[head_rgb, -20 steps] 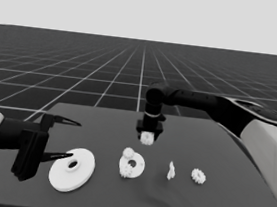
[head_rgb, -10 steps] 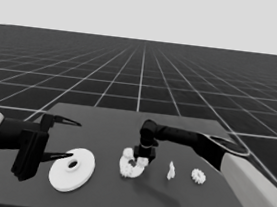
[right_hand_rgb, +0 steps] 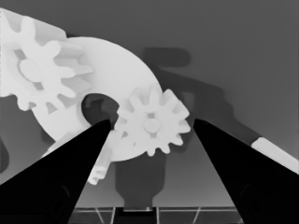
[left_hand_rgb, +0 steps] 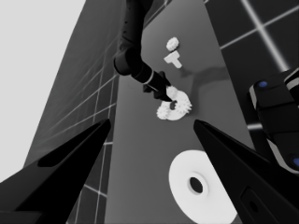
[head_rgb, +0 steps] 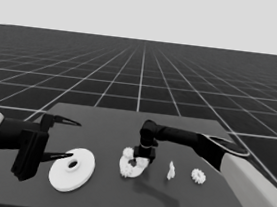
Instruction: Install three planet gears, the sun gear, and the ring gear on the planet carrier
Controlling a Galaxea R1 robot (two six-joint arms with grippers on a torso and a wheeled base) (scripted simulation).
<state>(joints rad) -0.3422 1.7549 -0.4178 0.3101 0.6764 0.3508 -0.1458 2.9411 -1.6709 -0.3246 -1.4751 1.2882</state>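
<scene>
My right gripper (head_rgb: pixel 142 159) is down on the smaller round part, the planet carrier (head_rgb: pixel 143 163), near the table's middle. In the right wrist view its fingers stand open on either side of a planet gear (right_hand_rgb: pixel 152 125) that lies on the carrier (right_hand_rgb: pixel 117 60) beside its hole. A second gear (right_hand_rgb: pixel 42 70) sits on the carrier's far side, and a third (right_hand_rgb: pixel 98 172) shows partly under one finger. One loose gear (head_rgb: pixel 198 176) and a thin T-shaped part (head_rgb: pixel 171 170) lie to the right. The larger round part, the ring gear (head_rgb: pixel 72 169), lies flat on the left.
My left gripper (head_rgb: pixel 66 139) waits open over the table's left end, just left of the ring gear (left_hand_rgb: pixel 201 186). Its wrist view shows the right arm over the carrier (left_hand_rgb: pixel 180 114). The right arm's pale grey part fills the lower right corner of the head view.
The right gripper carried a gear down from above the table's back onto the smaller round part. Its fingers now stand open around the gear. The left arm has not moved.
</scene>
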